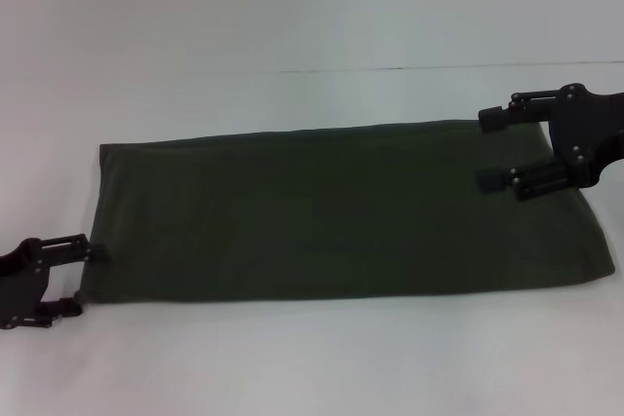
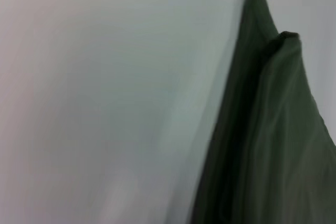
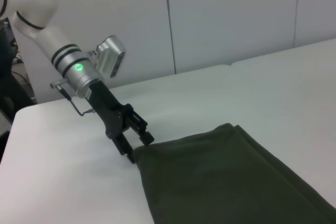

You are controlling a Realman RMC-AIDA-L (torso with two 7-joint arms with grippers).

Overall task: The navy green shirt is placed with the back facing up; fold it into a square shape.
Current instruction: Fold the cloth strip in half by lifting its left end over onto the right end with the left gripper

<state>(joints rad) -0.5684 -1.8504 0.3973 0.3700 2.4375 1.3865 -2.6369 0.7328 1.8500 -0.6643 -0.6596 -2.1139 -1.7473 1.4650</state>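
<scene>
The navy green shirt [image 1: 341,211] lies flat on the white table as a long folded strip running left to right, plain side up. No lettering shows. My left gripper [image 1: 78,277] is open at the strip's near left corner, one finger on each side of the cloth edge. It also shows in the right wrist view [image 3: 137,146], at the corner of the shirt [image 3: 220,177]. The left wrist view shows only the shirt's edge [image 2: 273,129] against the table. My right gripper [image 1: 490,148] is open over the strip's far right end.
The white table [image 1: 292,7] stretches beyond the shirt on all sides, with a thin seam line [image 1: 439,68] across its far part. Grey wall panels [image 3: 231,14] stand behind the table on my left arm's side.
</scene>
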